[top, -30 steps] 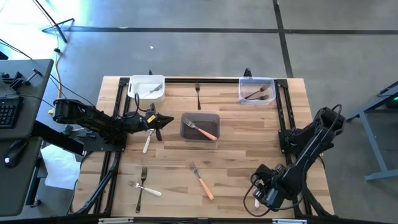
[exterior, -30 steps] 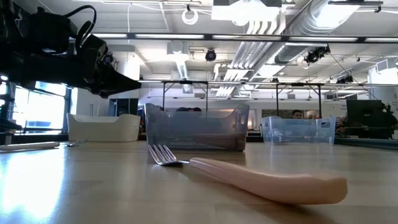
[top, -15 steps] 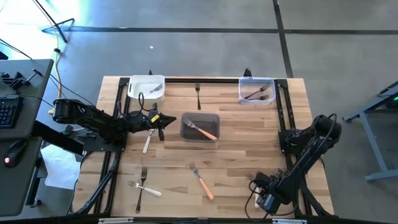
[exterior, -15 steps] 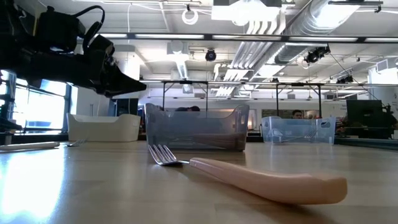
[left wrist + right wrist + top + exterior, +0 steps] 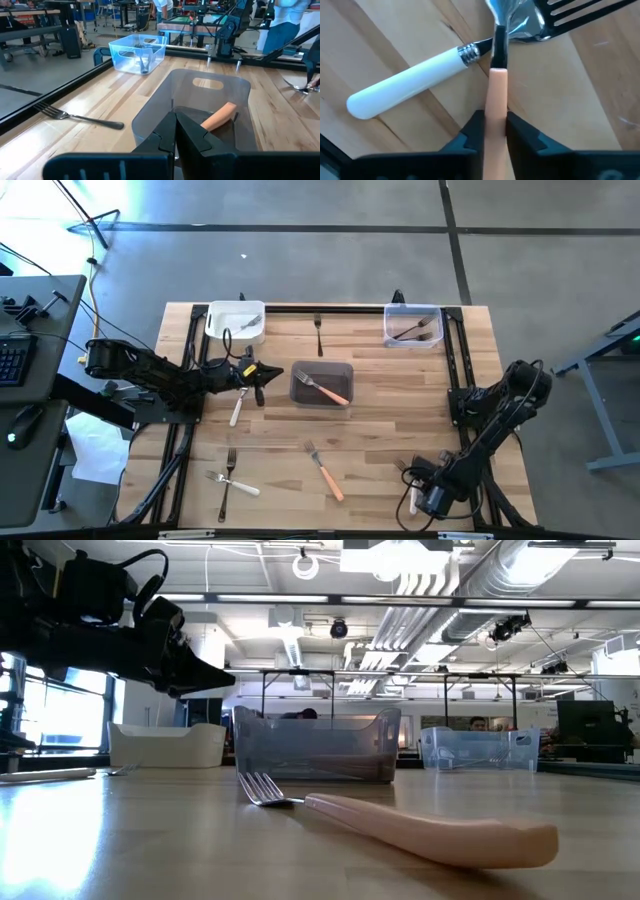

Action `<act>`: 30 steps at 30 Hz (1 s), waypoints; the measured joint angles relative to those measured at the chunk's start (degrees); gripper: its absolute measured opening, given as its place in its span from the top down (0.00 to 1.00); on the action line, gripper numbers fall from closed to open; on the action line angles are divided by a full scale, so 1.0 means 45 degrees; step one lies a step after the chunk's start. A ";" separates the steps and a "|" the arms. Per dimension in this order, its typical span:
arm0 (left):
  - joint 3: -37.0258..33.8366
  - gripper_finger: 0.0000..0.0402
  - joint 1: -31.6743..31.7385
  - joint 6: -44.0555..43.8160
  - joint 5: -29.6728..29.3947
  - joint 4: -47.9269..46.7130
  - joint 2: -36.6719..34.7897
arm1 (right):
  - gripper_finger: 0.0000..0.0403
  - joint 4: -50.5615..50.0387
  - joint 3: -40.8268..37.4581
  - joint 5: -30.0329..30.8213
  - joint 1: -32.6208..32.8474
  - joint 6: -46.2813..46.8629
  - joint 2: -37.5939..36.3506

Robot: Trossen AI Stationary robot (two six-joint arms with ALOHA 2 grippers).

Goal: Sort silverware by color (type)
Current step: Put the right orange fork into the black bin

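On the wooden table point(image 5: 380, 410), forks lie scattered between three tubs. The right gripper point(image 5: 493, 124), at the near right corner, pinches an orange fork point(image 5: 496, 95) lying across a white one point(image 5: 410, 80). It looks light, stiff and slippery, best held mid-handle; the left gripper point(image 5: 175, 131) hovers clenched and empty by the dark tub point(image 5: 210, 97).

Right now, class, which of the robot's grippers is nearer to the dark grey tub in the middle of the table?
Left. The left gripper sits just beside the dark grey tub, pointing at it. The right gripper is far off at the table's near right corner.
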 joint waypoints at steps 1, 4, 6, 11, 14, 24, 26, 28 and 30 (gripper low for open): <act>0.0000 1.00 0.0000 -0.0013 0.0000 0.0000 0.0000 | 0.91 -0.0047 0.0061 -0.0013 -0.0005 -0.0057 0.0013; 0.0000 1.00 0.0000 -0.0240 0.0000 -0.0004 0.0000 | 0.92 -0.0386 0.0401 0.0115 0.0004 -0.0299 0.0081; 0.0000 1.00 0.0000 -0.0306 0.0170 -0.0005 0.0000 | 0.92 -0.0745 0.0674 0.0137 0.0004 -0.0411 0.0060; 0.0000 1.00 -0.0005 -0.0529 0.0291 0.0000 -0.0002 | 0.92 -0.1564 0.1240 0.0253 0.0004 -0.0213 -0.0421; 0.0000 1.00 -0.0005 -0.0539 0.0287 0.0005 0.0000 | 0.91 -0.2193 0.1470 0.0415 0.0002 -0.0113 -0.0705; -0.0318 1.00 -0.0010 -0.1083 0.0864 0.0865 0.0000 | 0.91 -0.4726 0.3019 0.1605 -0.2217 -0.2558 -0.1960; -0.0585 1.00 0.0037 -0.1063 0.0680 0.1564 0.0000 | 0.91 -0.4845 0.3222 0.1708 -0.3374 -0.3973 -0.2121; -0.0727 1.00 0.0103 -0.0985 0.0596 0.2059 -0.0024 | 0.91 -0.4840 0.3456 0.1990 -0.4727 -0.5658 -0.2229; -0.0729 1.00 0.0203 -0.0956 0.0593 0.2038 -0.0149 | 0.91 -0.4802 0.3714 0.2090 -0.6209 -0.7397 -0.2229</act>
